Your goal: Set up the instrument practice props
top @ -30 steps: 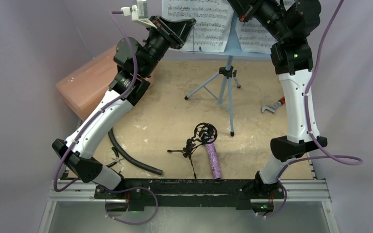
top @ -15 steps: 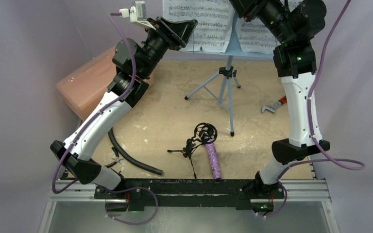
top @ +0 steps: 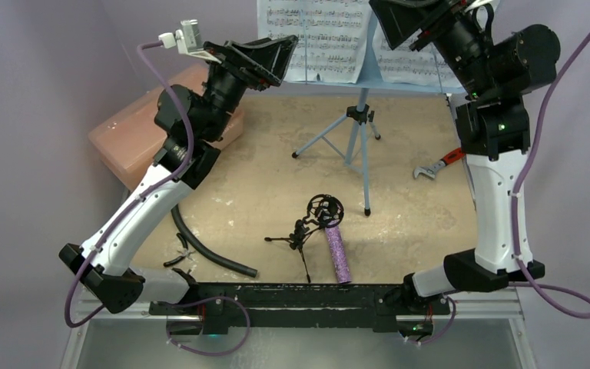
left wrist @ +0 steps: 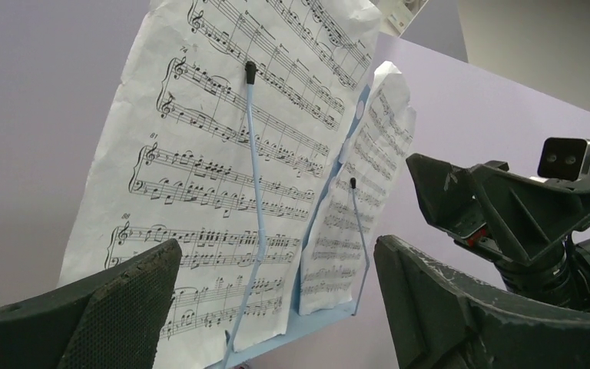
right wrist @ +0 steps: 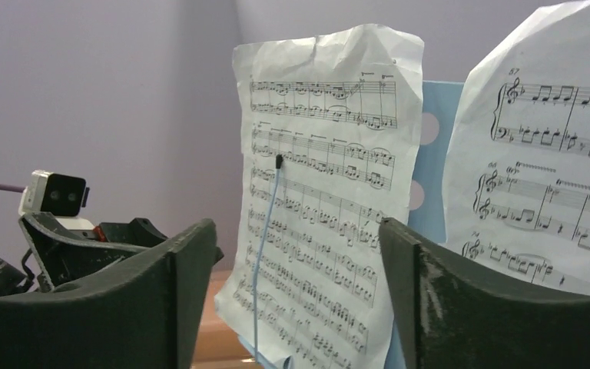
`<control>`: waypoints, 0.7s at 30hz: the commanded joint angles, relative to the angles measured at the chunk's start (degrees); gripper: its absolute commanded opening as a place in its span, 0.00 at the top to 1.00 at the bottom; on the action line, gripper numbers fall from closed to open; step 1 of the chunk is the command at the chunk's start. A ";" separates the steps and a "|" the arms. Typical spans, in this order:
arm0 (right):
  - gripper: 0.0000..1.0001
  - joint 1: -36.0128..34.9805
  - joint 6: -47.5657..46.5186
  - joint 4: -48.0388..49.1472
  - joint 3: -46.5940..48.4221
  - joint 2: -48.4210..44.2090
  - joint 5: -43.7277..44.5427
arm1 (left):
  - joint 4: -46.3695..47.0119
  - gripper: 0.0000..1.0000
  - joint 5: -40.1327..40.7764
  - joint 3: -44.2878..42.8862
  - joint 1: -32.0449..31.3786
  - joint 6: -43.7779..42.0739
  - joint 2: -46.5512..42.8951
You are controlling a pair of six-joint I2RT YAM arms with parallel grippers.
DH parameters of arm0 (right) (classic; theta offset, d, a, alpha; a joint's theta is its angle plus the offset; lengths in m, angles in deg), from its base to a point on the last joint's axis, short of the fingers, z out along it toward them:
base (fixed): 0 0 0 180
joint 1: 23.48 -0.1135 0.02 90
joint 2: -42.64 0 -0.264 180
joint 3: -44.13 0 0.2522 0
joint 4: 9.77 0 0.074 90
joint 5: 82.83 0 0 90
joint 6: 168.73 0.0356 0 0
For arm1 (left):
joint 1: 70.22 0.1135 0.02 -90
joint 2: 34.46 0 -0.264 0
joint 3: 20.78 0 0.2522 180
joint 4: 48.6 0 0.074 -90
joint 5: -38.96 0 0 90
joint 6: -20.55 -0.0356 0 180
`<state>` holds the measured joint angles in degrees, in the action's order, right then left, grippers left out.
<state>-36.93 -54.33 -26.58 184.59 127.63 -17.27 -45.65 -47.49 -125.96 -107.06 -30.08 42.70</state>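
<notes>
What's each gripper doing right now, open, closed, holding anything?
Left gripper: jaws open, holding nothing.
Right gripper: jaws open, holding nothing.

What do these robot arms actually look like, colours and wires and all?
Both the left arm and right arm have smooth white shells on the long links and chunky black joints. A purple cable loops along each. The left gripper and right gripper each have two broad, rough-faced black fingers. A small white camera sits by the left wrist.

Pink box [top: 134,142] left; black hose [top: 215,257] front-left; wrench [top: 434,165] right.
</notes>
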 commanded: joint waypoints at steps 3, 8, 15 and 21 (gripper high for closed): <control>0.06 -0.17 -0.84 -0.58 -6.32 -6.98 1.74 | 7.06 0.01 1.71 5.10 -0.12 -0.85 -4.74; 0.02 -0.17 -1.58 -4.17 -13.06 -12.48 2.65 | 7.20 0.01 3.31 8.04 -0.14 -3.37 -7.88; 0.02 -0.17 -2.70 -10.51 -19.90 -17.99 3.51 | 6.45 0.01 5.85 12.48 -0.13 -5.06 -12.06; 0.02 -0.18 -4.36 -15.94 -23.06 -20.80 3.66 | 0.92 0.01 6.85 14.12 -0.10 -6.46 -14.36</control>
<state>-36.93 -56.75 -38.76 163.54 109.10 -14.74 -41.63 -41.98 -113.00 -107.06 -34.19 30.22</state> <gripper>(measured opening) 0.977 0.993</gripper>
